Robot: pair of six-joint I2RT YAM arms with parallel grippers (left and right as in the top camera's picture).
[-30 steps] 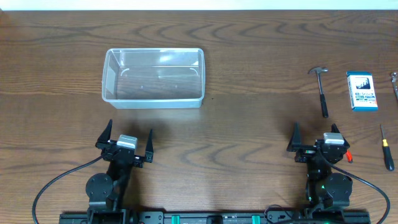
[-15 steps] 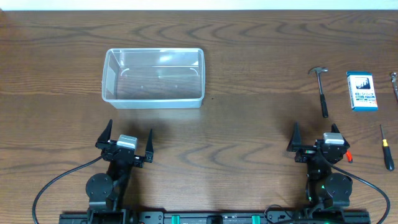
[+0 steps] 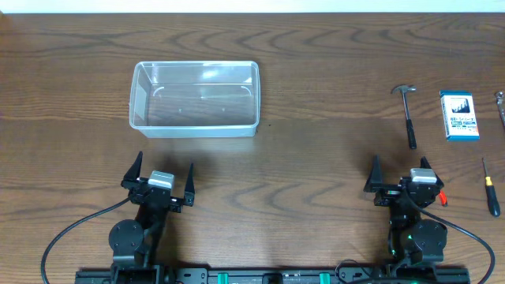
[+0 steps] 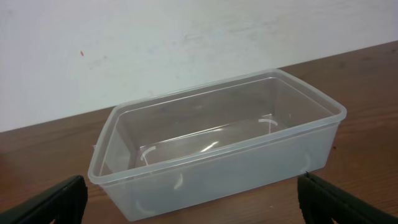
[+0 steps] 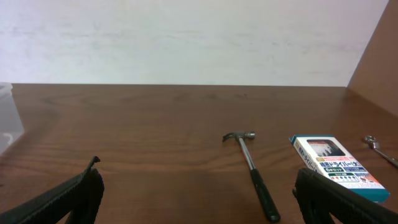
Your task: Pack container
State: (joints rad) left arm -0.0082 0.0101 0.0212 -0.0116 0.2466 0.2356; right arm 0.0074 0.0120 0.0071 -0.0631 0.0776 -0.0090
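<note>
The container [image 3: 195, 130] is clear, the table [image 3: 316, 63] brown wood-grain, the box [image 3: 459, 115] blue-and-white, the hammer [image 3: 410, 126] black-handled.

The small blue-and-white box [image 5: 334, 163] carries printed lines, but none is legible

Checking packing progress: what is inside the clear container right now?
Nothing lies inside the container: only its bare floor and glare show. The clear walls hide nothing.

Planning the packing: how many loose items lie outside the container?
5, all on the right: hammer, blue-and-white box, metal tool cut by the frame edge, screwdriver toward the near side, red item partly hidden by the right gripper. More may lie out of frame.
</note>
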